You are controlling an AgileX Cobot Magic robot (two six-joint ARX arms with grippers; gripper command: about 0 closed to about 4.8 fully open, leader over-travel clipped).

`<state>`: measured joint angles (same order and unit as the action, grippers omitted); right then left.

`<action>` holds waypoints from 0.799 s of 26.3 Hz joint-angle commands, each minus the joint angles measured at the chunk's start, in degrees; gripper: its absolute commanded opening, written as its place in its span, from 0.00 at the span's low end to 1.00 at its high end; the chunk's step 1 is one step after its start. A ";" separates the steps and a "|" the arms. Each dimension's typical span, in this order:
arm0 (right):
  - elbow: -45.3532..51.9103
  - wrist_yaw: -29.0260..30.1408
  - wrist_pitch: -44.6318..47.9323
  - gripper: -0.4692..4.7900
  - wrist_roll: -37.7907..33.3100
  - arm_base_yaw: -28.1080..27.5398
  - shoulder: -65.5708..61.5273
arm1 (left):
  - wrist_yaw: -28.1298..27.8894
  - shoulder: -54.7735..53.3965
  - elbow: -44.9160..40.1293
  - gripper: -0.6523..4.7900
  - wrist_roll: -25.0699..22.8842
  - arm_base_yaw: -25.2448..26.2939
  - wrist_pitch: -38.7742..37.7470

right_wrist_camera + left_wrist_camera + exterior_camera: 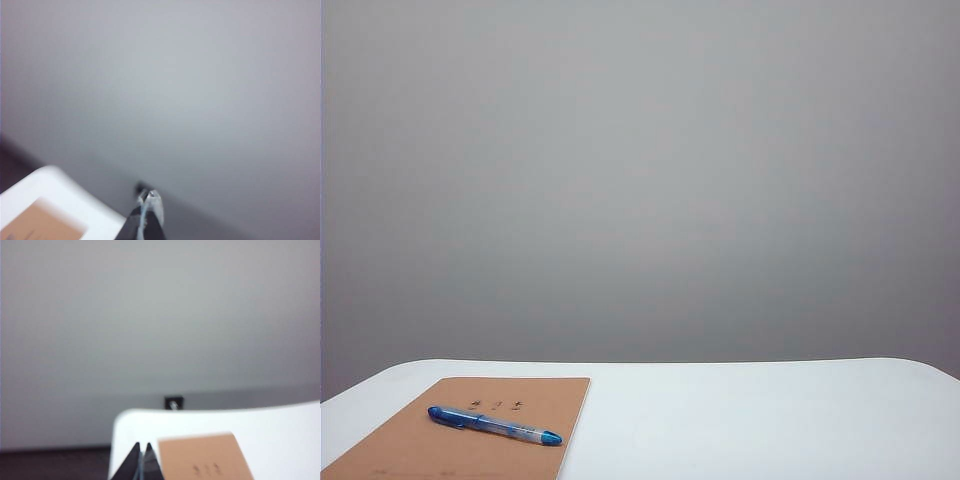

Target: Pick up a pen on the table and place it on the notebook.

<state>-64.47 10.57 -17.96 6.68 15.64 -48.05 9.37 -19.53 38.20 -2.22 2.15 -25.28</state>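
The pen (496,425) already lies on the notebook (410,450), which sits at the near left of the bench (770,420). Relative to the notebook, the pen rests across the cover's middle, just nearer than the small printed characters, its long axis running slantwise from the left toward the cover's right edge. Both ends stay within the cover, the right tip close to that edge.

Neither arm shows in the exterior view. In its wrist view the left hand (142,462) has its fingertips pinched together with nothing between them; it is held well back and high above the table and is the nearer arm. The right hand (149,210) is likewise pressed together and empty, well apart from the notebook. I judge the placing done; no further reach seems needed.
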 commanded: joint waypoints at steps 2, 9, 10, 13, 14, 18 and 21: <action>24.39 -5.55 18.38 0.08 -7.98 0.04 15.93 | -0.61 6.21 -7.19 0.11 1.46 0.09 4.50; 44.63 -15.45 22.84 0.08 -7.08 0.11 33.44 | -2.56 16.09 -13.68 0.11 5.51 -0.61 8.52; 47.87 -16.04 22.82 0.08 -7.10 0.04 37.11 | -2.62 17.49 -15.45 0.11 8.74 -0.68 8.46; 52.78 -17.18 18.43 0.08 -8.52 0.02 46.25 | -2.10 18.88 -18.78 0.11 9.79 -0.70 7.56; 53.33 -18.12 17.44 0.08 -8.79 0.02 47.82 | -1.09 18.91 -19.12 0.11 9.75 -0.70 7.63; 54.58 -18.10 18.69 0.08 -14.38 -0.35 47.52 | 4.26 19.39 -20.06 0.12 8.31 -0.70 8.74; 56.70 -17.94 18.75 0.08 -15.23 -0.33 48.04 | 9.11 19.47 -22.05 0.12 8.33 -0.72 11.34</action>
<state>-8.25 -7.40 0.14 -7.97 15.29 -0.14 16.97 -0.01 16.64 6.26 1.43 -15.03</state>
